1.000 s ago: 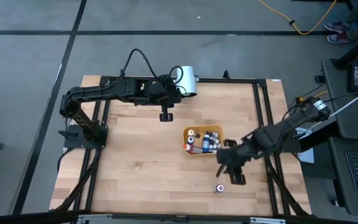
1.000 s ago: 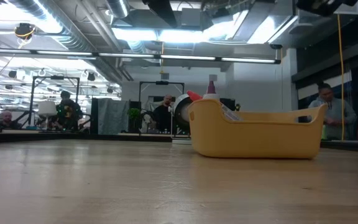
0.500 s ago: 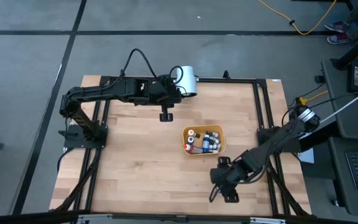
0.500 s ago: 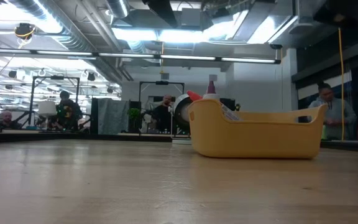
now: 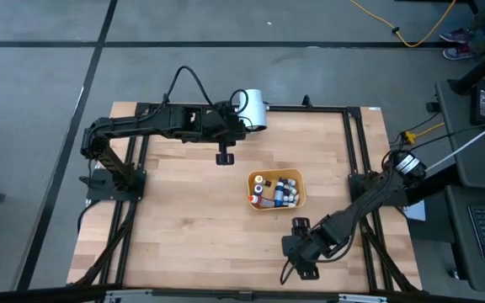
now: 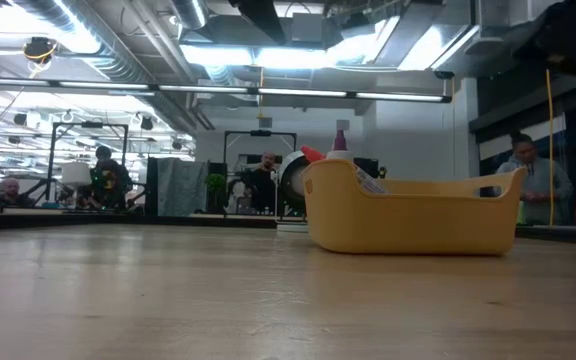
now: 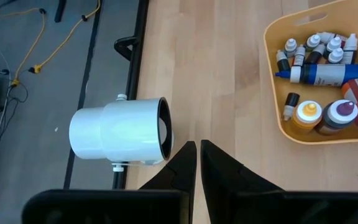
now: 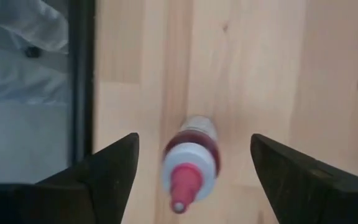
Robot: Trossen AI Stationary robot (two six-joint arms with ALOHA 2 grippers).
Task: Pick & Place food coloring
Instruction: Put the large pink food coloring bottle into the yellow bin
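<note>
The yellow tray (image 5: 298,199) sits at the table's middle right and holds several small dropper bottles (image 7: 319,50) with pale caps, plus bigger blue, orange and red ones. One loose bottle (image 8: 190,158), with a dark red body, white collar and pink tip, is on the bare wood near the front edge. My right gripper (image 8: 194,143) is open above it, one finger on either side and apart from it. In the high view the gripper (image 5: 301,263) hides this bottle. My left gripper (image 7: 197,152) is shut and empty near the table's far edge (image 5: 224,157).
A big white cylinder (image 5: 255,109) lies on its side at the far edge, close to my left gripper. The table's black frame rail (image 8: 82,74) runs close beside the loose bottle. In the low view the tray (image 6: 413,215) stands at right, with people in the room behind.
My right gripper has moved from beside the tray toward the table's near edge and a little left, over the loose bottle, which it now covers in the high view. The bottle has stayed where it was.
</note>
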